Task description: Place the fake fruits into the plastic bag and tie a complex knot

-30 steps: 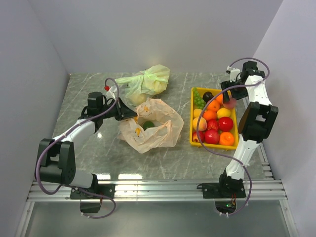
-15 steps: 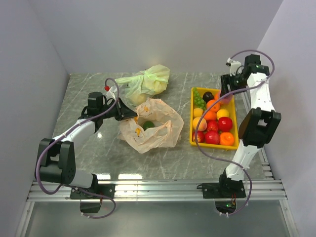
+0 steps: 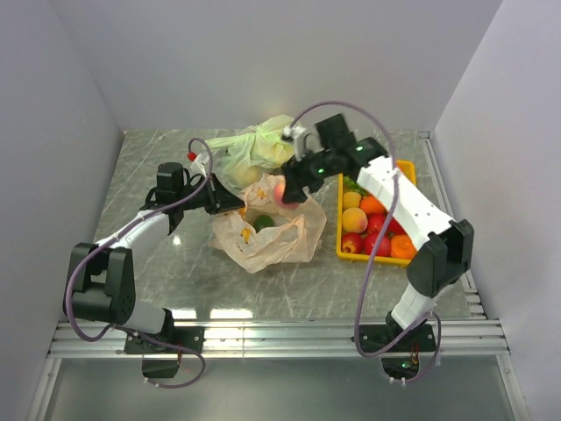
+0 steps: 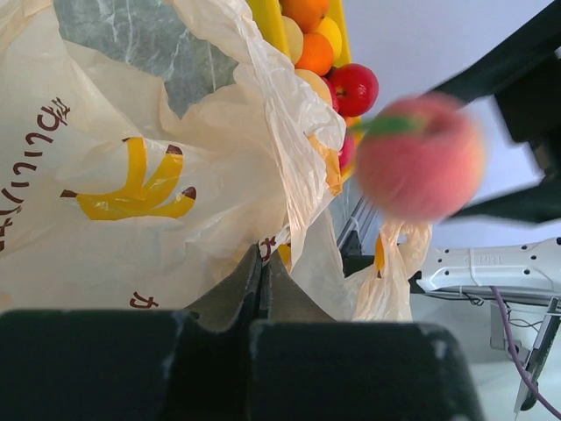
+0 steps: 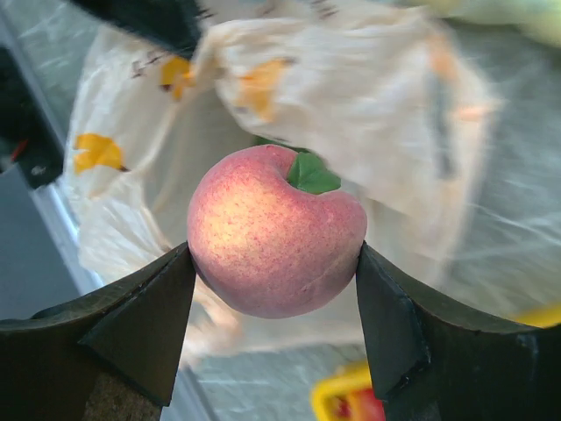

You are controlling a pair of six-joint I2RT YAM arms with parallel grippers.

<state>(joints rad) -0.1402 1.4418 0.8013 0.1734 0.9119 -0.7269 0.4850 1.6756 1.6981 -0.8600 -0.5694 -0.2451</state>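
Observation:
The peach-orange plastic bag (image 3: 273,230) lies open mid-table, with a green fruit (image 3: 263,223) inside. My left gripper (image 3: 235,203) is shut on the bag's left rim (image 4: 272,244) and holds it up. My right gripper (image 3: 282,195) is shut on a pink peach (image 5: 276,230) and hangs just above the bag's mouth; the peach also shows blurred in the left wrist view (image 4: 419,156). More fake fruits (image 3: 379,230), red, orange and yellow, lie in the yellow tray (image 3: 344,256) to the right.
A pale yellow-green knotted bag (image 3: 261,146) sits behind the open bag. The right arm (image 3: 399,197) reaches across above the tray. The table's metal rail (image 3: 280,335) runs along the near edge.
My right arm has swung left from the far right corner of the tray, carrying the peach, and now holds it over the bag's mouth. My left gripper has not moved.

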